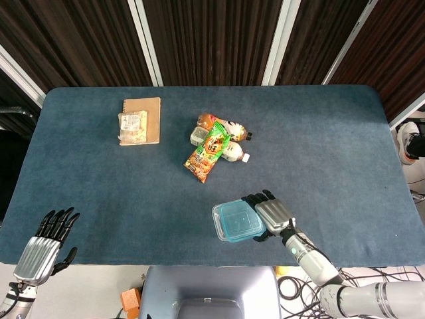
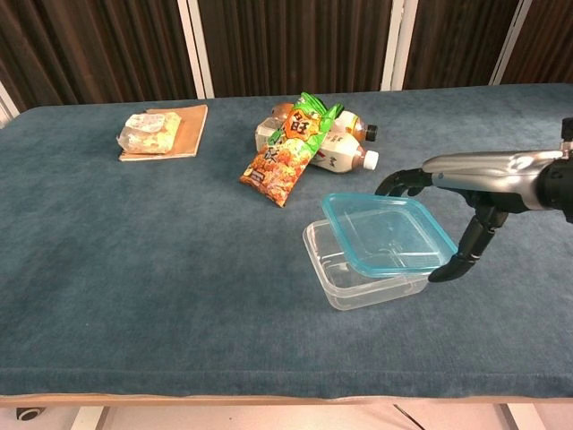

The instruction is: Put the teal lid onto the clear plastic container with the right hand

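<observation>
The teal lid [image 1: 240, 220] [image 2: 387, 233] hangs just above the clear plastic container [image 1: 218, 216] [image 2: 333, 259] near the table's front edge, covering most of it and shifted slightly to the right. My right hand [image 1: 272, 214] [image 2: 466, 199] grips the lid by its right edge, fingers at the back corner and thumb at the front corner. My left hand [image 1: 45, 242] rests at the front left corner, fingers apart, holding nothing; the chest view does not show it.
A snack packet [image 1: 208, 153] [image 2: 285, 154] lies across two bottles [image 1: 230, 129] [image 2: 345, 143] at the table's middle. A notebook [image 1: 145, 119] [image 2: 170, 130] with a small wrapped pack [image 1: 133, 126] sits at the back left.
</observation>
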Action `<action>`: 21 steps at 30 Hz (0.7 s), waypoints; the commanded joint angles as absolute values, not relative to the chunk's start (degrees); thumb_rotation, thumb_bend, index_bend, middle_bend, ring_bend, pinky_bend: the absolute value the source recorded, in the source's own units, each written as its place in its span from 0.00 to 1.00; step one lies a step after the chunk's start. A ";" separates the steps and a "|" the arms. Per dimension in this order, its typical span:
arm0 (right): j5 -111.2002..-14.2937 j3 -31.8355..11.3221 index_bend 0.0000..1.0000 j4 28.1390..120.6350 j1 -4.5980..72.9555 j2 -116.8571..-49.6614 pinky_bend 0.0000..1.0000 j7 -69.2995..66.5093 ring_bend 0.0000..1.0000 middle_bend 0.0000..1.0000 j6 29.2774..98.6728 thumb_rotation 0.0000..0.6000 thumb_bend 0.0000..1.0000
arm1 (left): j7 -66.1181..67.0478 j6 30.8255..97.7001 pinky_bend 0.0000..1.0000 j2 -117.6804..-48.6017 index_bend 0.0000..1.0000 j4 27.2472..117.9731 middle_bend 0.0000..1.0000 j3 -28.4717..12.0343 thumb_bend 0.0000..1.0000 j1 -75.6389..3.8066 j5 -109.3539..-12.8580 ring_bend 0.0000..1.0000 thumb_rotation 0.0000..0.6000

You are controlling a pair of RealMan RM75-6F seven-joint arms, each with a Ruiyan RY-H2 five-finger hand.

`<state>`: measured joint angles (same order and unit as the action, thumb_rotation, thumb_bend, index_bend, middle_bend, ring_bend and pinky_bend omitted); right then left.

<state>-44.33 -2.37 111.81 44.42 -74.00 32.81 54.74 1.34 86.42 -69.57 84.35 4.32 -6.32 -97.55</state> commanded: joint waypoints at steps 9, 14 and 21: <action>-42.27 -1.54 0.48 110.59 45.75 -76.02 0.02 35.06 0.08 0.21 56.73 1.00 0.10 | 0.86 87.10 0.03 -69.32 0.00 84.30 0.00 4.42 0.39 -6.04 -97.82 0.01 1.00; -41.11 -1.88 0.48 109.85 46.48 -77.20 0.02 35.38 0.08 0.21 57.12 1.00 0.10 | 0.73 87.33 0.03 -69.25 0.00 84.32 0.00 4.44 0.39 -5.94 -97.92 0.01 1.00; -40.21 -2.04 0.48 109.61 47.17 -78.04 0.02 35.79 0.08 0.21 57.77 1.00 0.10 | 0.56 87.30 0.03 -69.15 0.00 84.25 0.00 4.40 0.39 -5.93 -97.82 0.01 1.00</action>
